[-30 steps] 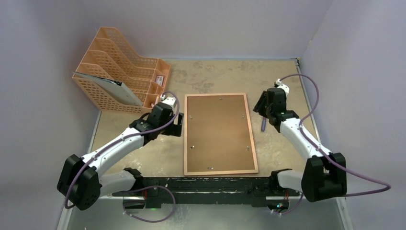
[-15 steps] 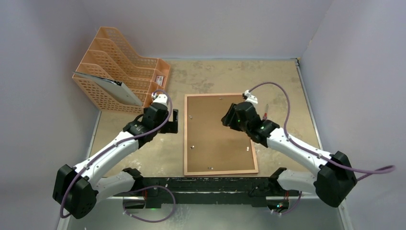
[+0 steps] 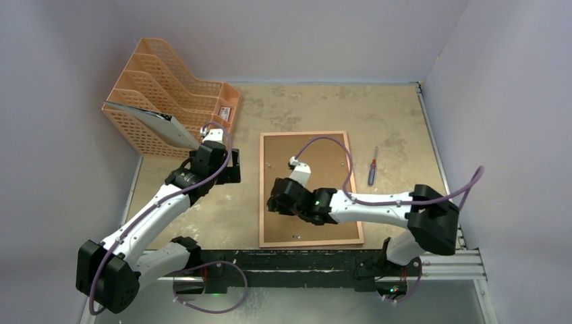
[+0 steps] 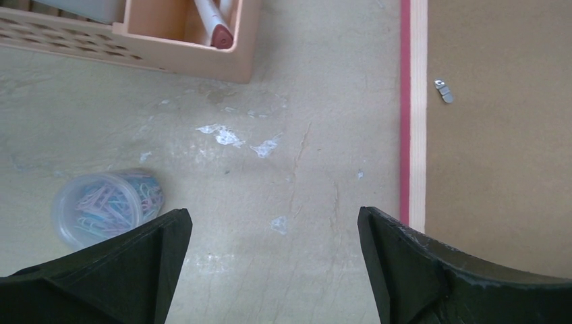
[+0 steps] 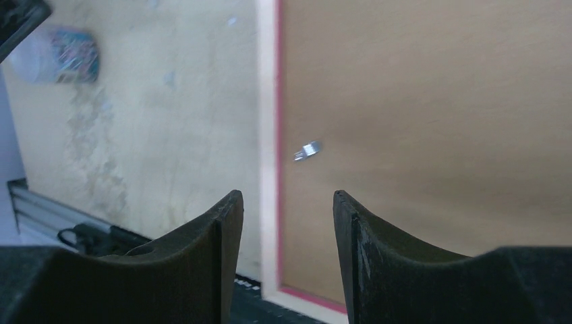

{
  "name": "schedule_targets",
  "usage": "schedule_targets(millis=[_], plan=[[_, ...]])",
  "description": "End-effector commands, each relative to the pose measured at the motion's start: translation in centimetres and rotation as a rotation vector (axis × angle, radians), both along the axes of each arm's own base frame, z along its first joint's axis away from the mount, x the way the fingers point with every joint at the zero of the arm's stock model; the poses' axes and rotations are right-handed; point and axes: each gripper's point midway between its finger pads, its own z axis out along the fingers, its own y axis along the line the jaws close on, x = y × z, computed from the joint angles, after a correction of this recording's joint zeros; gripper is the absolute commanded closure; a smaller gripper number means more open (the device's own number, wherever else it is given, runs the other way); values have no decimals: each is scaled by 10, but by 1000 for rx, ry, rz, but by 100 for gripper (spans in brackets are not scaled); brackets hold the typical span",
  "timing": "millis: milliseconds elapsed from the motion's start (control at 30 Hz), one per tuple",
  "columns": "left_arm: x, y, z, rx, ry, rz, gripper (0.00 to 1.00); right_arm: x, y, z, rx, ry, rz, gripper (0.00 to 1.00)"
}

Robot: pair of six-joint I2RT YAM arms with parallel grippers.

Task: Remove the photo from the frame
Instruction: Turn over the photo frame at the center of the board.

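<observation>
Both grippers are near the frame, lying back-up: the left gripper, jaws spread wide and empty, hovers just left of it; the right gripper, jaws partly apart, empty, hangs over its left edge.

A: What surrounds the workspace?

B: Plain, pale lavender walls rise at the left, back and right.

A: And underneath?

B: A beige tabletop, mottled and scuffed, with whitish stains and hairline cracks. A black rail runs along its near edge. The light is soft and even, casting only faint shadows.
</observation>
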Motion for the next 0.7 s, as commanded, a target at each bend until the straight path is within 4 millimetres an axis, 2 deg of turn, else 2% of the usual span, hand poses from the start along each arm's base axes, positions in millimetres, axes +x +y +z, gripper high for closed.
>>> schedule_targets(millis=[0,267,433,667], plan=[[6,17,18,30,-54,89,1,-1,35,23,62,-43,-49,47],[3,37,25,70,-84,192,1,-19,71,7,5,-35,20,52],[4,42,20,88,-64,219,1,-21,65,-14,-69,0,-28,56],[5,43,18,83,-56,225,1,-27,61,-40,-128,37,-37,57]])
